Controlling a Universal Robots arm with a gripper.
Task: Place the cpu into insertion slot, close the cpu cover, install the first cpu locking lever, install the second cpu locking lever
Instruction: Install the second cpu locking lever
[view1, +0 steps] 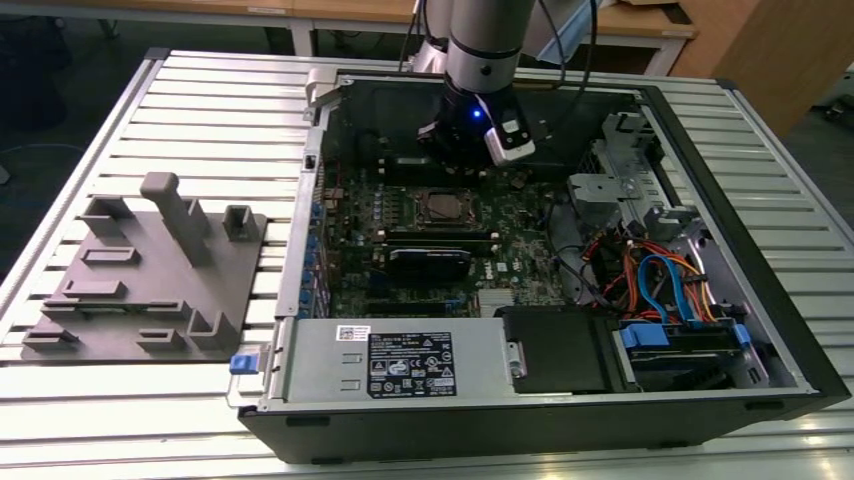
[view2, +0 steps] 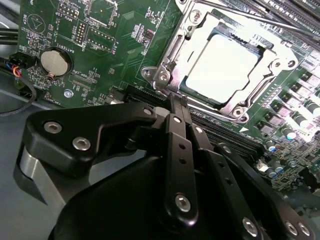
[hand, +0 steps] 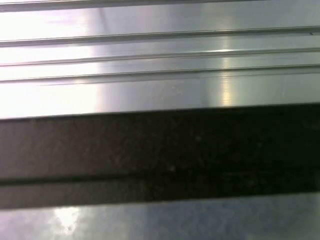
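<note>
Pincer (view2: 177, 107) pressed together with nothing between the fingers, tips sitting just short of the near edge of the cover (view2: 172, 55). The cpu (view2: 225, 67) is already down in the slot (view1: 439, 206) just beyond the tips, its top showing through the window of the cover lying over it; a thin lever (view2: 260, 20) runs along the far side and I can't tell if it's hooked. Risk as I see it: tips are close to the board (view2: 115, 30), so a slightly low or skewed push could scrape components there, or slip off the thin lever wire.
</note>
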